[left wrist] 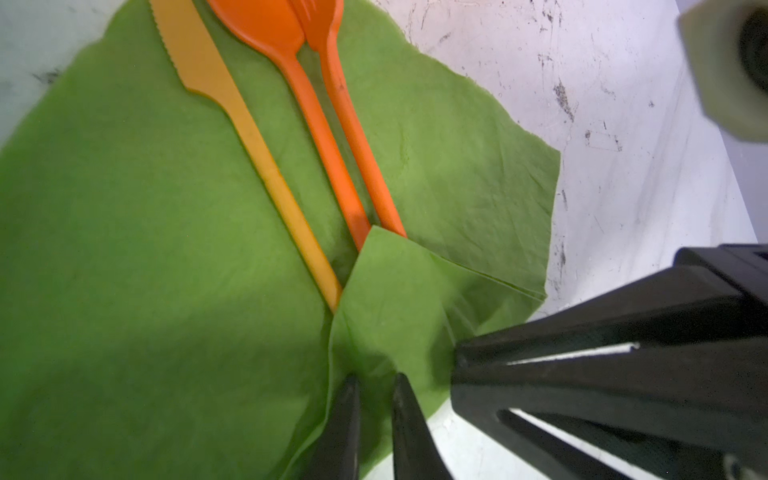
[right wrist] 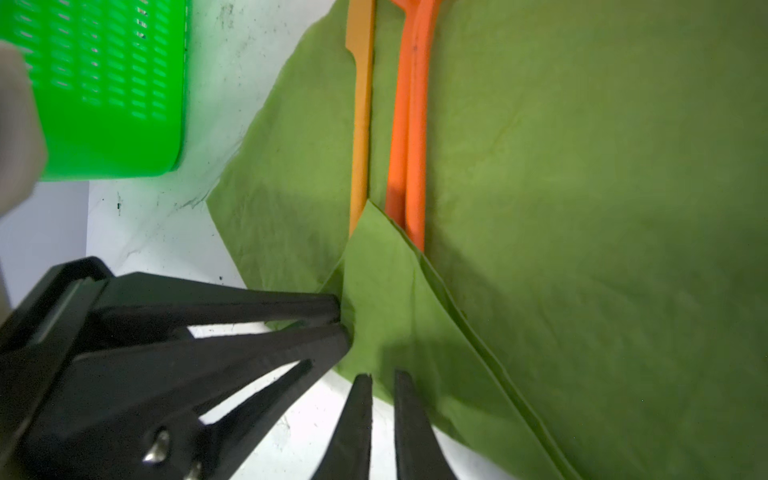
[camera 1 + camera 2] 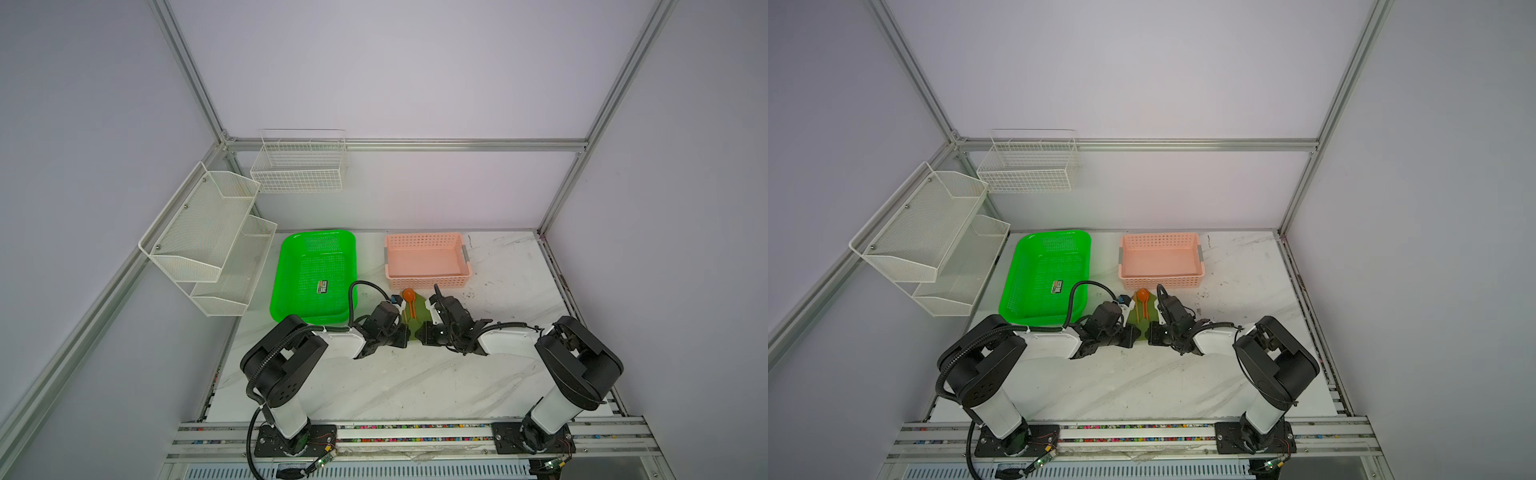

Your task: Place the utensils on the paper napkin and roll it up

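Looking down in both top views, we see the utensils (image 3: 409,303) lying on the paper napkin (image 3: 422,320), just before the pink basket (image 3: 430,283). In the left wrist view, the left gripper (image 1: 376,378) pinches the paper napkin's folded corner. In the right wrist view, the right gripper (image 2: 382,376) nips that same fold.

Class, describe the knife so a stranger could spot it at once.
Find the pink basket; in front of it lies a green napkin holding three utensils. The knife is the paler, yellow-orange one with a saw-toothed edge, beside the redder spoon and fork.
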Controlling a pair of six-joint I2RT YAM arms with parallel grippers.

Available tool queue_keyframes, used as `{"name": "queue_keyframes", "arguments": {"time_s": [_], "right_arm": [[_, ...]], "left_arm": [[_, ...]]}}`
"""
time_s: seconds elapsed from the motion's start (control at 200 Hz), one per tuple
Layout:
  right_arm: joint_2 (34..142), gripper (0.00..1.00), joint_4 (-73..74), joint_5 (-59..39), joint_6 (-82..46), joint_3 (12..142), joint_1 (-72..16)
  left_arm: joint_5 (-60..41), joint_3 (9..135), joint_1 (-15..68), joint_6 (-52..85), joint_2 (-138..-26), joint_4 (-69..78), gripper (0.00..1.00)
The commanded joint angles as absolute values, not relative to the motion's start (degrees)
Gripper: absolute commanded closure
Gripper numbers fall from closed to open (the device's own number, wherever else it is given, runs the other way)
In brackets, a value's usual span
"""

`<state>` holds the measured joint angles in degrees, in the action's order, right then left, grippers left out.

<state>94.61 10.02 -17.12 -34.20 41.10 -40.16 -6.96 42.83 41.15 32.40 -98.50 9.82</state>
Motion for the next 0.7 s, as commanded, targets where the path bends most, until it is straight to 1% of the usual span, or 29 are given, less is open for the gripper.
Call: {"name": "queue_keyframes", "arguments": {"time_s": [0.0,0.205,0.555,0.695], "right_arm": [[96.14,0.85,10.05,-15.59,-34.33,39.99,-40.34],[95.91,0.86,9.28,-15.11,-34.27,39.42,-39.22],[91.17,0.85,7.31,-17.15,-32.91,39.69,-37.5],[93.07,0.85,7.08,-17.47,-31.63,39.64,-35.98]], "left_arm": [[-4.77,40.41,40.69,32.68,-99.43,5.2,0.84],[-4.04,39.98,40.69,32.08,-98.97,4.82,0.84],[-4.13,40.95,40.67,30.86,-99.92,4.23,0.85],[-4.22,41.59,40.67,30.55,-100.3,3.59,0.85]]}}
